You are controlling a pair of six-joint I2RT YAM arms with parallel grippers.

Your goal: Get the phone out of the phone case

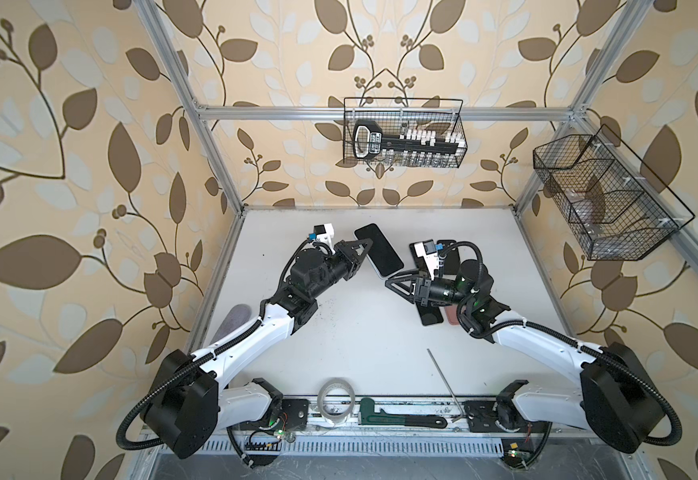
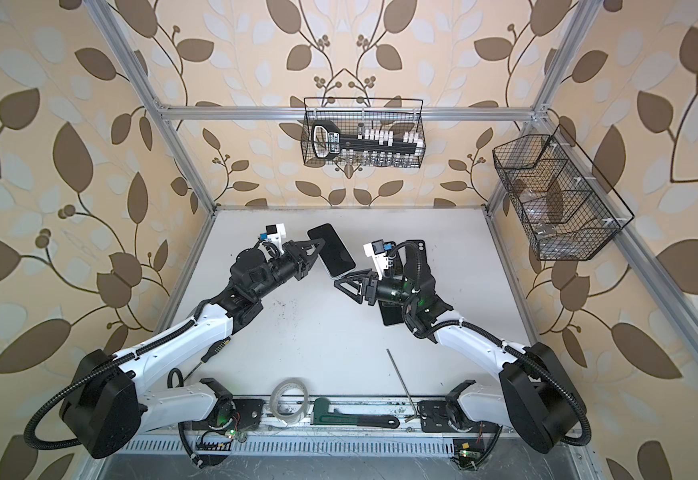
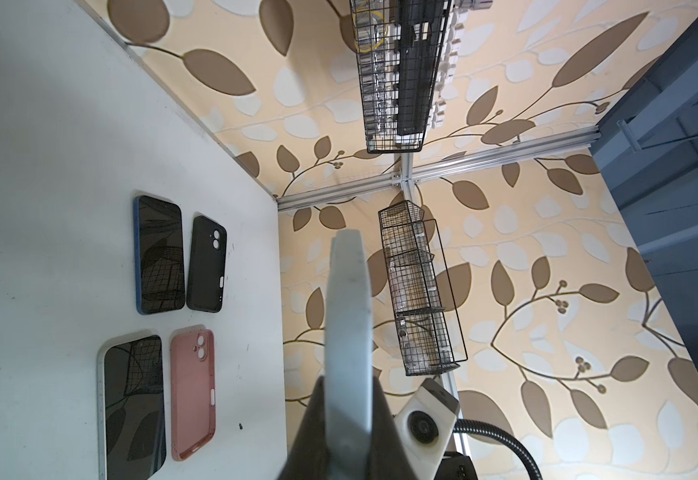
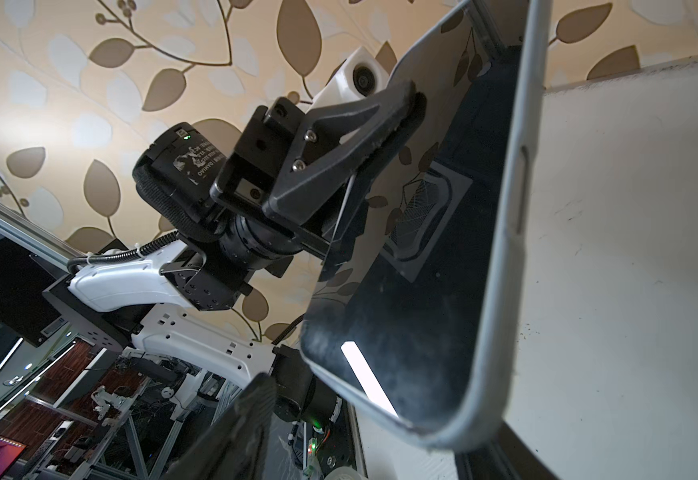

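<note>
The white surface (image 1: 360, 340) sat inside an aluminium frame (image 1: 276, 111), with leaf-patterned wallpaper (image 1: 69, 166) on every wall I could see. Two wire baskets hung above it: the back basket (image 1: 422, 160) on the rear rail and the side basket (image 1: 613, 245) on the right wall. Along the near edge lay one tape roll (image 1: 336, 401), one green wrench (image 1: 401, 417) and one thin metal rod (image 1: 444, 384).

My left tool (image 1: 363, 243) was clenched on the phone (image 1: 382, 251), holding it tilted and clear of the surface, with the pale case (image 4: 517, 208) wrapped round its rim. My right tool (image 1: 393, 284) had its jaws spread just beside the phone's near end. The right wrist view showed one finger (image 4: 247, 424) below the phone's corner, and I could not tell whether it touched.

In both top views my right arm hid most of what lay under it. The left wrist view laid it out: a blue-edged phone (image 3: 159, 253) beside a black case (image 3: 207, 264), and a white-edged phone (image 3: 133, 407) beside a pink case (image 3: 193, 395), all flat and none touching. Only a top view showed the screwdriver (image 2: 214, 353) under my left arm. I counted three phones, two empty cases and one fitted, two baskets and two arms.
</note>
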